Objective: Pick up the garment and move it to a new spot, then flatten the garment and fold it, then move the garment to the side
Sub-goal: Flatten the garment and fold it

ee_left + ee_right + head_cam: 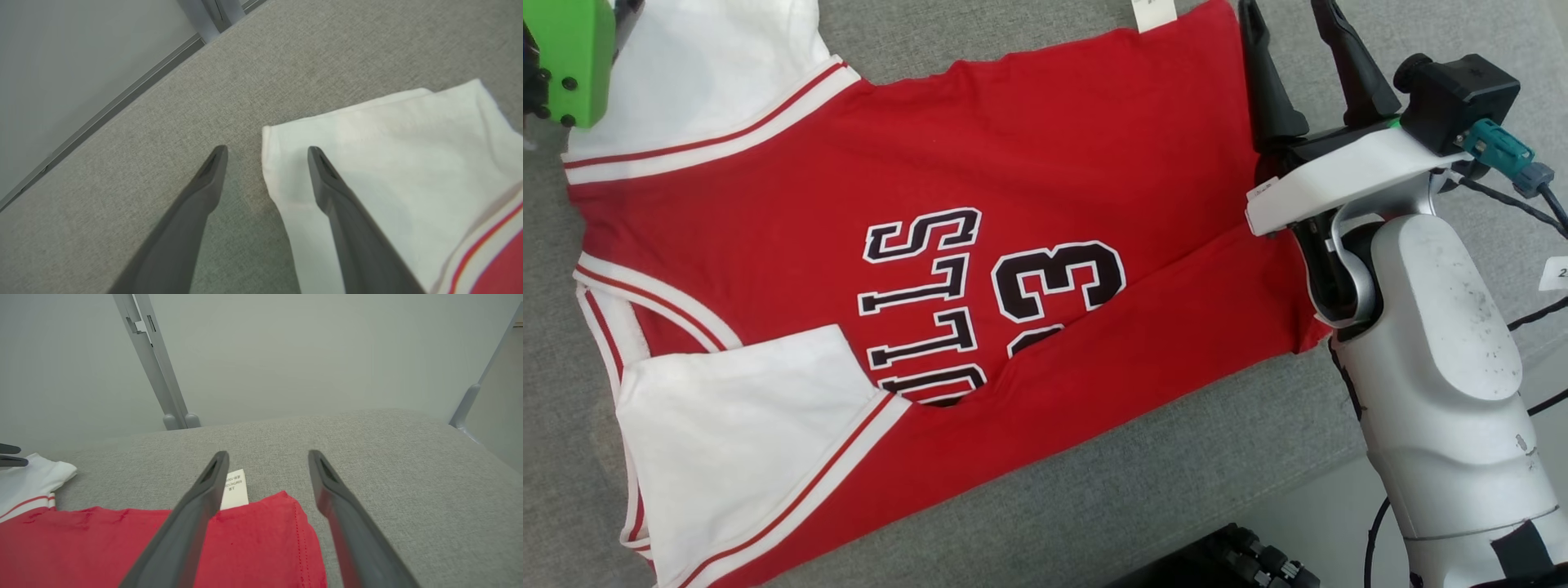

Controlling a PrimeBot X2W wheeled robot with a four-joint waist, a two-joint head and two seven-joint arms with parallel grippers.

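beneath the open left pincer (267,149) and open right pincer (267,454) lies the garment (1054,147).

Held in stock: my right claw (267,455), fingers spread wide and gripping nothing, over the hemmed corner of the red garment (261,543), its white label (235,490) just beside one finger, its white sleeve (32,477) well off to the side, all on grey upholstery (388,457).

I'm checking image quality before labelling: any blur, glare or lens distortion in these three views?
Head view: even, soft light, no glare; the jersey lettering is sharp. Left wrist view: wide-angle bending of the table edge; faint shadow on the white sleeve. Right wrist view: the label print too small to read.
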